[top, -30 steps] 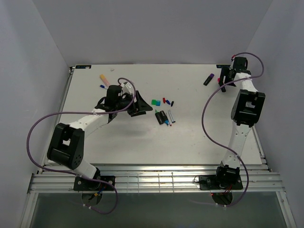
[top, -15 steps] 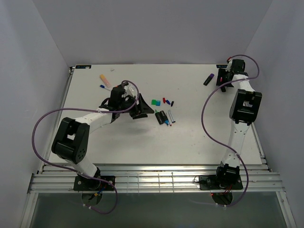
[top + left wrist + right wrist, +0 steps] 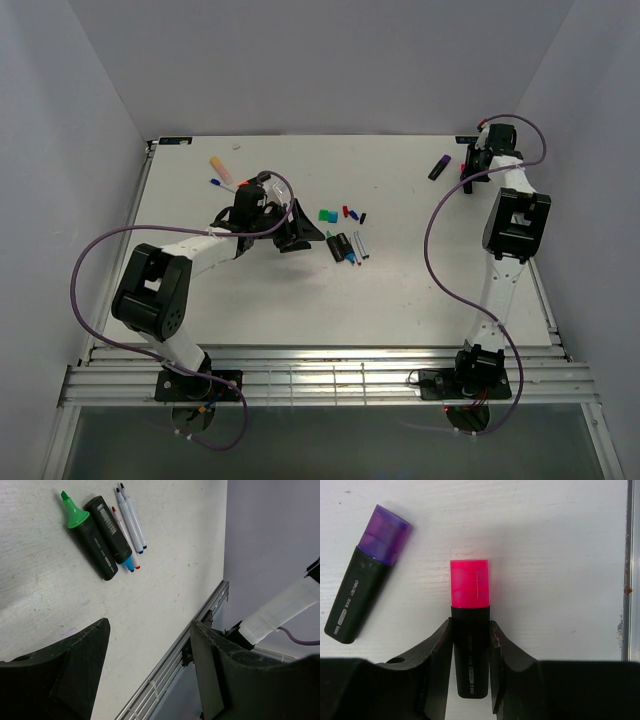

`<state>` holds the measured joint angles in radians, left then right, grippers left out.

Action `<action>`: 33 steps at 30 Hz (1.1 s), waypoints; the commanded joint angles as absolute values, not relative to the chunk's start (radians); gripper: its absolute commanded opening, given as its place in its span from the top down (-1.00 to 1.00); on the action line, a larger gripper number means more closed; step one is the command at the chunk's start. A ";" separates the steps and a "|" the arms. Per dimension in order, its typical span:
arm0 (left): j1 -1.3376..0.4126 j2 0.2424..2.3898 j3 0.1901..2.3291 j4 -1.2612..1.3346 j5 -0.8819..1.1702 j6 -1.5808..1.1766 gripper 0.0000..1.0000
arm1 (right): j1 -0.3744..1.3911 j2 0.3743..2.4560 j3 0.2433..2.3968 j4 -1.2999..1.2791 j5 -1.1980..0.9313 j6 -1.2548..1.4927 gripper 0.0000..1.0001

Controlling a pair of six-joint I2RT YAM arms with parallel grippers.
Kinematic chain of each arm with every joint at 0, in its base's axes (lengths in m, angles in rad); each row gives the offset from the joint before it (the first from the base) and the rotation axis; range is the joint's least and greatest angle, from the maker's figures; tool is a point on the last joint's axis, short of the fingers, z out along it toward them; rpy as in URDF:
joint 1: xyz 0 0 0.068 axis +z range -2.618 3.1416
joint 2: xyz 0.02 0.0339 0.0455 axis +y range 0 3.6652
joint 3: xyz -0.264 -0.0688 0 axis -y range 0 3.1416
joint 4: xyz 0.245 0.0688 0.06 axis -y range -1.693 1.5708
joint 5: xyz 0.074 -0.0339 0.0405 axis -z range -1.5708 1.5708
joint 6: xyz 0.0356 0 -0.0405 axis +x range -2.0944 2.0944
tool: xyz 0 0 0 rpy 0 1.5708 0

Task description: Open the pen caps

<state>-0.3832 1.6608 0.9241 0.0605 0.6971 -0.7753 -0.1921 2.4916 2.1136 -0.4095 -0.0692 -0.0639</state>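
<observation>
In the right wrist view my right gripper (image 3: 470,630) is shut on the black body of a pink-capped highlighter (image 3: 470,650) lying on the table; both fingers press its sides. Its pink cap (image 3: 469,582) is on and sticks out past the fingertips. A purple-capped highlighter (image 3: 351,602) lies to the left with its cap (image 3: 384,534) on. My left gripper (image 3: 150,625) hangs open with nothing in it, near an uncapped green highlighter (image 3: 89,537), a blue-tipped highlighter (image 3: 109,530) and thin pens (image 3: 131,517). Loose green caps (image 3: 327,214) and small red and blue caps (image 3: 351,212) lie mid-table.
An orange-capped pen (image 3: 219,168) and a thin blue pen (image 3: 216,183) lie at the back left. A metal rail (image 3: 632,570) runs along the table's right edge close to the right gripper. The near-edge rail (image 3: 170,665) lies below the left gripper. Walls enclose the table.
The right gripper's fingers have come together onto the pink-capped highlighter's body. The left arm has come down a little, its gripper still open.
</observation>
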 commanded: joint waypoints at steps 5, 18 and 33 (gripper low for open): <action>-0.391 1.649 0.923 0.064 0.735 -0.788 -0.50 | -0.184 2.390 1.991 -0.431 -0.130 -0.035 0.85; -0.413 1.490 0.879 -0.024 0.640 -0.787 -0.49 | 0.056 1.626 1.143 -0.184 -0.124 0.265 0.85; -0.549 1.422 0.877 -0.055 0.499 -0.894 -0.50 | 0.607 1.253 0.861 -0.201 -0.259 0.350 0.85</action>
<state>-0.5163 1.4788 0.8799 -0.0479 0.5552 -0.8635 0.5659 1.2800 0.8627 -0.2352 -0.2371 0.3130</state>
